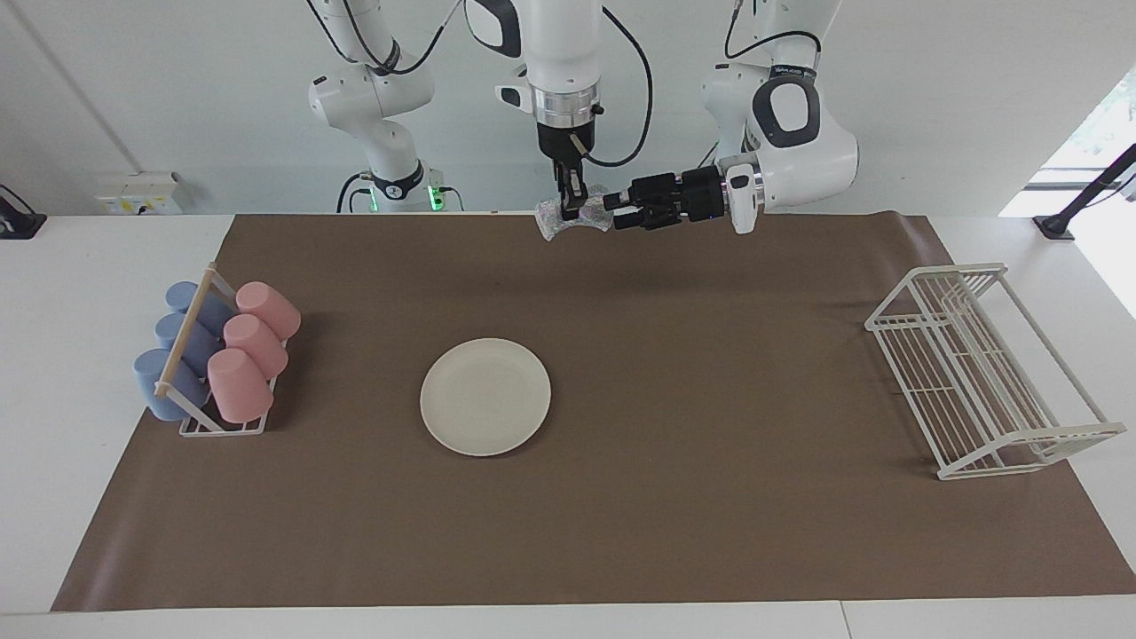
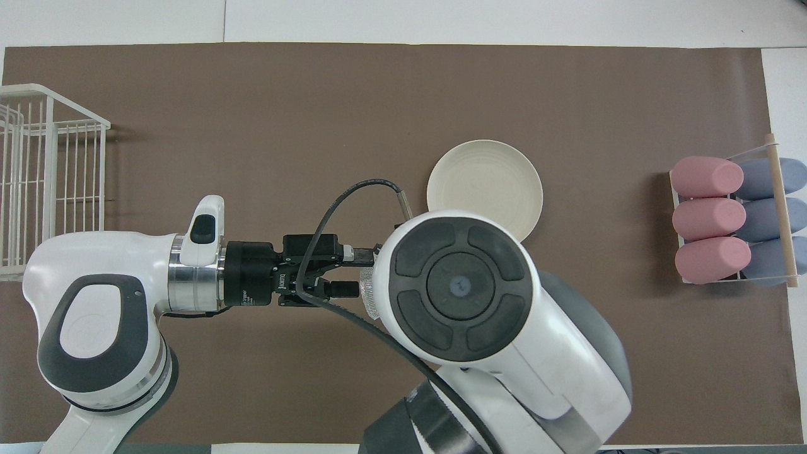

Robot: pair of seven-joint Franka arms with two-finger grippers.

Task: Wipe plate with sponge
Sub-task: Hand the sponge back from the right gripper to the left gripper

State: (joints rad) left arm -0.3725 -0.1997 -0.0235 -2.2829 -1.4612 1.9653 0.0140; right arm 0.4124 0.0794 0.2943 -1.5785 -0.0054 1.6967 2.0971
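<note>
Hanging from the right pincer (image 1: pixel 573 206), the sponge (image 1: pixel 575 219) is up in the air over the middle of the brown mat (image 1: pixel 710 532).
Pointing straight down, the right pincer is pressed together on the silvery wad; the left pincer (image 1: pixel 619 213) lies level just beside the sponge with its fingers spread. The plate (image 1: pixel 485 396) lies flat on the mat, farther from the robots than the sponge, between the cup rack (image 1: pixel 222 426) and the white wire rack (image 1: pixel 985 373).
</note>
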